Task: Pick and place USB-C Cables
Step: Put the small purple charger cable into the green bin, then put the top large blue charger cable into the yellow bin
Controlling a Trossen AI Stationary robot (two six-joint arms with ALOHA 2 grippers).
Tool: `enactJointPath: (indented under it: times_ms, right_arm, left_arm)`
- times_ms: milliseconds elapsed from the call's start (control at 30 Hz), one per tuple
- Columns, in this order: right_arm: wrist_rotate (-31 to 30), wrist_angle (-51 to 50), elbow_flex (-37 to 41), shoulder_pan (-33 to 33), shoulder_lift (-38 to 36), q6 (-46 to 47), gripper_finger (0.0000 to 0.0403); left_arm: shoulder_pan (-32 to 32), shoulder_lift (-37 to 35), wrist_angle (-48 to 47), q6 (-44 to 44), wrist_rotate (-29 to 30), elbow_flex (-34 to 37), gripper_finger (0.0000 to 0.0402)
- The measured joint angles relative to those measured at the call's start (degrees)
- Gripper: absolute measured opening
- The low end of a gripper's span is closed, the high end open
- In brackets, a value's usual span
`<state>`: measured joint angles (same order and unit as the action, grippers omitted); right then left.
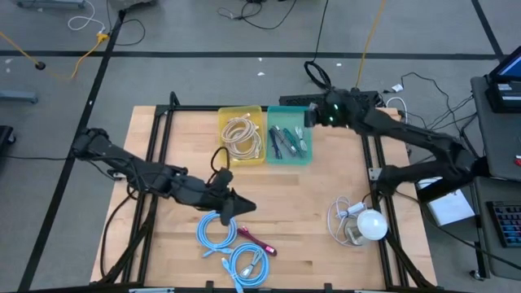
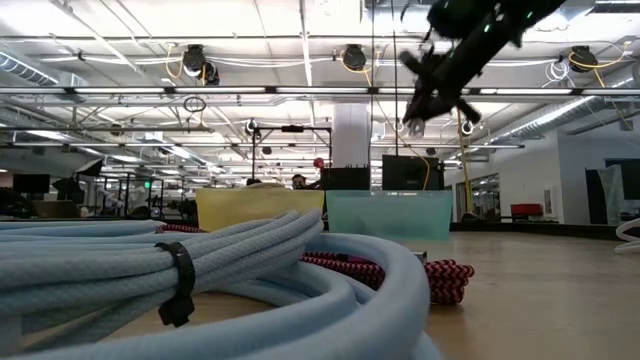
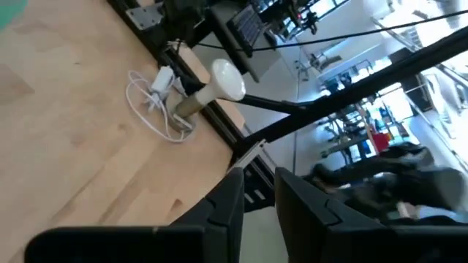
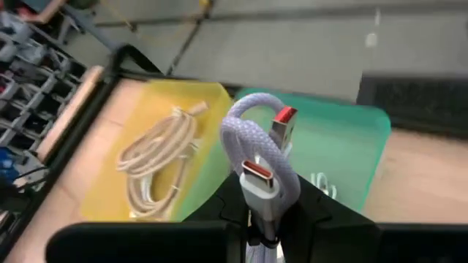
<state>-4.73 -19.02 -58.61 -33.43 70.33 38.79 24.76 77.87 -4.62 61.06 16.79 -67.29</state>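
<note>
My right gripper [image 4: 267, 223] is shut on a short purple cable [image 4: 256, 150] with red-tipped plugs. It hovers over the far right corner of the teal bin [image 1: 290, 146], which holds several short cables. It also shows high in the low view [image 2: 437, 95]. The yellow bin [image 1: 242, 135] holds beige coils [image 4: 157, 157]. Two light blue coils [image 1: 217, 230] [image 1: 248, 265] and a maroon cable [image 1: 256, 240] lie on the table near its front edge. My left gripper [image 1: 238, 205] is partly open and empty, just beyond the nearer blue coil. My right gripper pinches the folded purple cable's lower part [image 4: 262, 212] between its two fingers. The bend [image 4: 245, 117] and both plugs stick out past the fingertips. The cable is lifted clear, above the teal bin.
A white cord with a round white bulb [image 1: 364, 221] lies at the right of the table, and also shows in the left wrist view [image 3: 219, 77]. Bare wood lies between the bins and the coils. Black frame rails run along the table's left and right sides.
</note>
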Motion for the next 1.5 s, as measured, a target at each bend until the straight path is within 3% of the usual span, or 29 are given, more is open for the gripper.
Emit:
enactJointPath:
  times_ms: [100, 233, 533, 600, 800, 967, 1100, 1267, 1400, 1500]
  right_arm:
    - [6.0, 5.2, 0.0, -3.2, 5.5, 0.7, 0.0034]
    - [9.5, 7.7, 0.0, -2.0, 11.2, 1.4, 0.0034]
    - [3.5, -2.3, 0.0, 5.1, 16.0, -3.7, 0.0036]
    - [3.5, -1.5, -0.1, 5.9, 15.8, -5.1, 0.006]
    - [4.6, -2.5, -0.1, 6.2, 13.6, -6.1, 0.0182]
    - [6.5, 0.7, 0.0, 6.1, 11.0, -6.4, 0.024]
    - [16.1, 12.3, 0.0, 7.9, 6.0, -5.0, 0.0253]
    - [27.8, 26.4, 0.0, 13.8, -2.1, 1.4, 0.0252]
    - [27.8, 25.4, -0.1, 22.7, -9.8, 1.9, 0.0245]
    - [20.5, 19.8, -0.1, 32.2, -14.6, -0.2, 0.0243]
  left_arm:
    - [0.8, -0.2, -0.4, 0.6, 1.1, 0.0, 0.008]
    - [1.3, 0.0, -1.4, 1.1, 2.4, 0.0, 0.008]
    - [3.1, -0.1, -2.1, 2.1, 4.5, 0.0, 0.0081]
    - [3.1, -0.1, -2.3, 2.1, 4.6, 0.0, 0.0081]
    - [2.8, -0.1, -3.4, 2.1, 4.7, 0.0, 0.0081]
    - [2.2, -0.1, -5.9, 2.1, 4.6, 0.0, 0.0081]
    - [2.2, 0.0, -11.5, -0.7, 3.5, 0.0, 0.0081]
    - [2.2, 1.4, -11.6, -15.8, -4.6, 0.0, 0.0081]
    - [1.8, 3.0, -14.4, -21.6, -11.1, 0.0, 0.0081]
    - [1.3, 4.1, -22.0, -25.8, -13.9, 0.0, 0.0081]
